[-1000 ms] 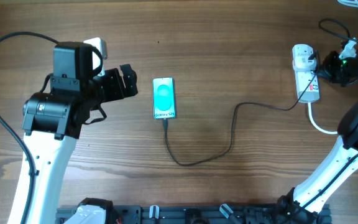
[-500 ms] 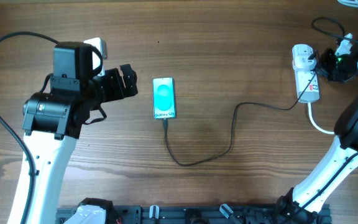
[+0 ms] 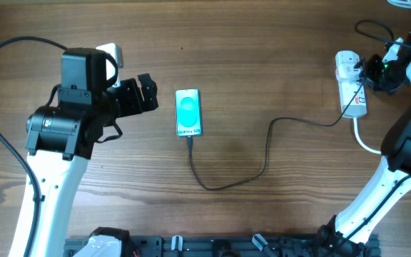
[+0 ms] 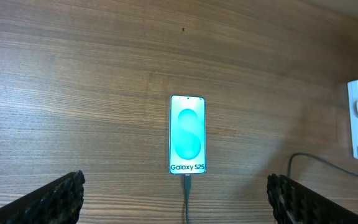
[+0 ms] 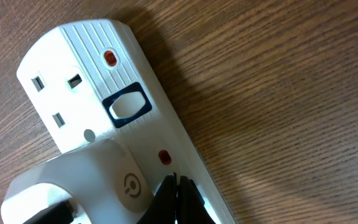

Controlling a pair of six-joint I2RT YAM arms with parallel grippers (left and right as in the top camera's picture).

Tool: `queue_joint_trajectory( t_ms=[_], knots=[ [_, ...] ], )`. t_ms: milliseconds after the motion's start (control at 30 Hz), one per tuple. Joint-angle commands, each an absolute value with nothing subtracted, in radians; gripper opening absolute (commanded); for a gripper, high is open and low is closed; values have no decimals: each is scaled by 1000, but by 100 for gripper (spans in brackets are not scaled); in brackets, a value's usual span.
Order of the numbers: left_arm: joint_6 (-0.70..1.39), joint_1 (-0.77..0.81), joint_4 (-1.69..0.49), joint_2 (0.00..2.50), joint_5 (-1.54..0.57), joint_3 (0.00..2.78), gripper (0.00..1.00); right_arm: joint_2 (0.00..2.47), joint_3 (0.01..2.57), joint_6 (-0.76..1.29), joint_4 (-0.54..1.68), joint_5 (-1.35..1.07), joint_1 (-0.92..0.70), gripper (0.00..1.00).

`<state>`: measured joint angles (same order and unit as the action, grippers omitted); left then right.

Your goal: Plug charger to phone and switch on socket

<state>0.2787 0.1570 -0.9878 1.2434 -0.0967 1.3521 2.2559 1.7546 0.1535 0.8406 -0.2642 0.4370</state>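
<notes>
i'm holding the left gripper [image 3: 147, 93] wide open beside the phone [image 3: 188, 112], which is lying mid-table with the charger [image 3: 265, 153] at its bottom edge. at the socket [image 3: 349, 89], far right, i'm holding the closed right gripper [image 5: 176, 190] by the plug, not at the rocker, which is in plain view above the tips.

Teal-and-blue phone [image 3: 188, 112] with a green oval; black cable [image 3: 266, 153]; white socket [image 3: 352, 100] (small red marks); brown wood-grain table [image 3: 277, 57].
</notes>
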Motion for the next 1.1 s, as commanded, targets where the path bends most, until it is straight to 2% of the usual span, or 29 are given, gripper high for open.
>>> queue_joint_trajectory(
  t_ms=[0, 300, 400, 567, 733, 1067],
  knots=[
    [277, 152, -985, 1240, -84, 1357, 100, 2300, 1689, 184, 937, -276, 392, 4],
    [277, 152, -985, 1240, -84, 1357, 100, 2300, 1689, 236, 953, -274, 392, 4],
    [277, 152, -985, 1240, -84, 1357, 100, 2298, 1691, 308, 947, -189, 400, 4],
    [277, 152, -985, 1240, -84, 1357, 100, 2250, 1719, 377, 990, -177, 455, 4],
    [277, 152, -985, 1240, -84, 1357, 100, 2032, 1752, 352, 1045, -192, 506, 4],
    [277, 152, -985, 1240, -84, 1357, 100, 1556, 1752, 64, 1195, -397, 428, 4]
  ],
)
